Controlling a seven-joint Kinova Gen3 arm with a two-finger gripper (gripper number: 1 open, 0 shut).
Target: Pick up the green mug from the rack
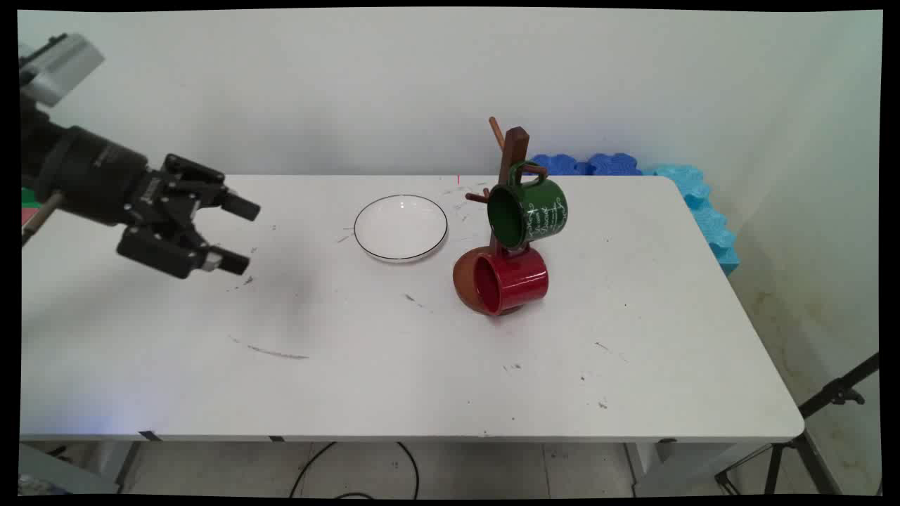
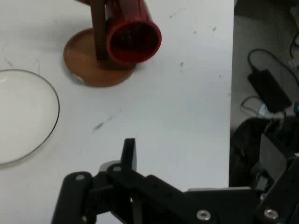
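Gripper point(image 1: 242, 235) at table's left, above surface, fingers spread wide, nothing between them, touching nothing. White table point(image 1: 351, 379) scuffed beneath. Right of it, well apart: white plate point(image 1: 401, 228) with thin dark rim, flat toward far side. Further right: wooden mug tree point(image 1: 512, 158) on round brown base. Green mug point(image 1: 529, 212) hangs on upper peg; red mug point(image 1: 510, 280) hangs low, mouth facing left, just above base. Far right, behind table: blue foam pieces point(image 1: 692, 190).
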